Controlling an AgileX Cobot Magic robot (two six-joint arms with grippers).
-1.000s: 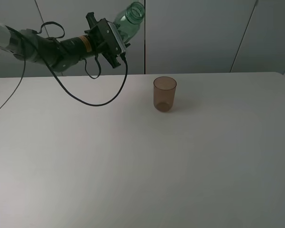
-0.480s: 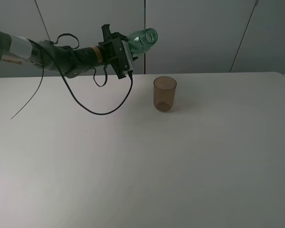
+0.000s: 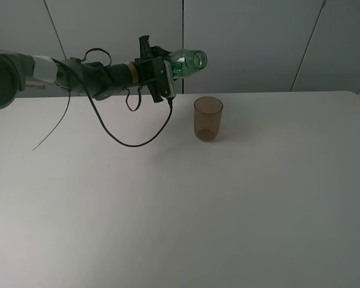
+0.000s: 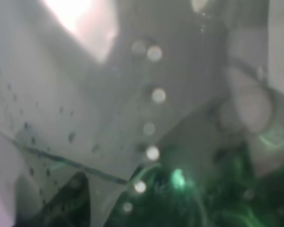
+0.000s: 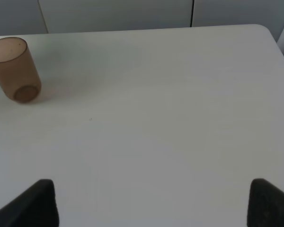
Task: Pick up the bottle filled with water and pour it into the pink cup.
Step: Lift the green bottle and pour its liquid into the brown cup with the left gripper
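Nearest, the white desk (image 3: 180,228) is plain. The right tool (image 5: 152,204) shows in its own wrist view only as two dark fingertips set wide apart, with nothing between them, low over the desk and well away from the work.

Further back, the pink cup (image 3: 208,119) stands upright on the desk, and no water can be made out in it.

Beyond and above it, the left tool (image 3: 170,71) is clamped on the body of the bottle (image 3: 189,61), holding it in the air, tipped almost level. Its open mouth points toward the cup and sits high over the near side of the rim. The left wrist view is a blur of green plastic and droplets, so the grip itself cannot be checked there. A black cable (image 3: 138,141) loops down from the arm beside the cup without touching it.

The pour looks about to begin or just begun. No stream is visible. The mouth is high and not centred, so a sudden gush from a near-level bottle could arc past the rim onto the desk or hit the wall of the light cup and tip it. Further reach might also drag the cable against the cup.
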